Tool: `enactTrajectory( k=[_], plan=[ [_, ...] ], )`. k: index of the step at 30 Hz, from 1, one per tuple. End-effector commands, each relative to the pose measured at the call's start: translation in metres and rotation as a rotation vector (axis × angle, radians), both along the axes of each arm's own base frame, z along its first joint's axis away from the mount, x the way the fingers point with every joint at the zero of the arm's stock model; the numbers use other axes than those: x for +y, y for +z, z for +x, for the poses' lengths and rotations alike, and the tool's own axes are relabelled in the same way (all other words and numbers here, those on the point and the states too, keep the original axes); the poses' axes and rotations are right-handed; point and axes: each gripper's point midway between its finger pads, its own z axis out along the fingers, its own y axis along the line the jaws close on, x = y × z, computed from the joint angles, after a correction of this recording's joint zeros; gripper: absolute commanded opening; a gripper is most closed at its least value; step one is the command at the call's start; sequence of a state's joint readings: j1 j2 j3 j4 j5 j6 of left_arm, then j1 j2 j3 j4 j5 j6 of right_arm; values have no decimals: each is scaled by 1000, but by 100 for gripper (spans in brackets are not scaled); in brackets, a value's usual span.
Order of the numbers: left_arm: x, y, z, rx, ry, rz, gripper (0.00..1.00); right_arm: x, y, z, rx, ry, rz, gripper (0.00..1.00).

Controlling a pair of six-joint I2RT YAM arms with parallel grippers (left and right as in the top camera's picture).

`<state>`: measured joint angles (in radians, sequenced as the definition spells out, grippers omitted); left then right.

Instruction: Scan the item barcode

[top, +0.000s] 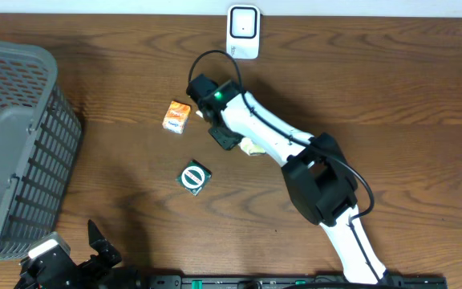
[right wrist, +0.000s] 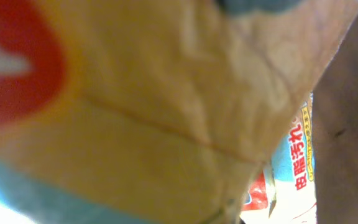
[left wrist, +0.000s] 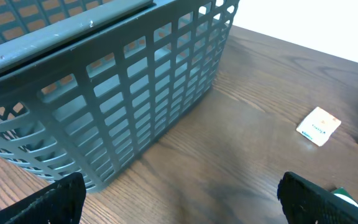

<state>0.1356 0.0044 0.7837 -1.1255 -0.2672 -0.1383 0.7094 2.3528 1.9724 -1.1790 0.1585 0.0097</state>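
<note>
On the brown worktop (top: 391,88), the big grey basket (top: 14,136) is sitting at the left, and nothing is showing inside it. The right hand (top: 223,136) is pressing shut in the middle. It looks to be pinching the yellow packet (right wrist: 166,93), which is filling its own camera. The left hand (left wrist: 185,208) is waiting wide open beside the basket. The lift should be going slowly, keeping the packet flat and turning its barcode side toward the white scanner (top: 243,32) at the far edge.

On the table (top: 391,88), the basket (top: 14,136) stands left, the scanner (top: 243,32) at the far edge, with carton (top: 176,116), pouch (top: 253,148) and packet (top: 194,177) between.
</note>
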Motion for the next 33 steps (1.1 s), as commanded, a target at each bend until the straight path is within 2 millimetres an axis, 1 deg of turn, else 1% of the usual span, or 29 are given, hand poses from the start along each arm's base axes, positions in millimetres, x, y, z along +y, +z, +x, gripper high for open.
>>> enactTrajectory(
  k=[1, 2, 3, 4, 5, 7, 9, 12, 14, 15, 18, 20, 24, 27, 29, 33],
  plan=[
    [1, 0, -1, -5, 7, -4, 98, 43, 51, -30, 223, 122, 373, 1],
    [1, 1, -1, -5, 7, -3, 98, 48, 69, -38, 266, 162, 454, 1],
    [1, 0, -1, -5, 7, -4, 98, 51, 93, -47, 317, 209, 561, 1],
    [1, 0, -1, -5, 7, -4, 98, 51, 107, -54, 345, 238, 624, 1],
    [1, 1, -1, -5, 7, -3, 98, 47, 126, -63, 383, 285, 703, 1],
    [1, 0, -1, -5, 7, -4, 98, 40, 141, -72, 428, 328, 776, 1],
    [1, 0, -1, -5, 7, -4, 98, 34, 159, -81, 494, 362, 902, 1],
    [1, 0, -1, -5, 7, -4, 98, 29, 173, -87, 515, 441, 1044, 1],
    [1, 0, -1, -5, 7, -4, 98, 24, 176, -92, 489, 561, 1115, 1],
    [1, 1, -1, -5, 7, -3, 98, 23, 173, -93, 481, 589, 1135, 1],
    [1, 0, -1, -5, 7, -4, 98, 23, 168, -99, 479, 626, 1209, 1],
    [1, 1, -1, -5, 8, -4, 98, 24, 163, -106, 492, 635, 1261, 1],
    [1, 0, -1, -5, 7, -4, 98, 28, 154, -123, 564, 579, 1313, 1],
    [1, 0, -1, -5, 7, -4, 98, 30, 150, -131, 636, 498, 1303, 1],
    [1, 0, -1, -5, 7, -4, 98, 34, 151, -133, 671, 450, 1301, 1],
    [1, 0, -1, -5, 7, -4, 98, 44, 163, -138, 715, 385, 1334, 1]
  ],
)
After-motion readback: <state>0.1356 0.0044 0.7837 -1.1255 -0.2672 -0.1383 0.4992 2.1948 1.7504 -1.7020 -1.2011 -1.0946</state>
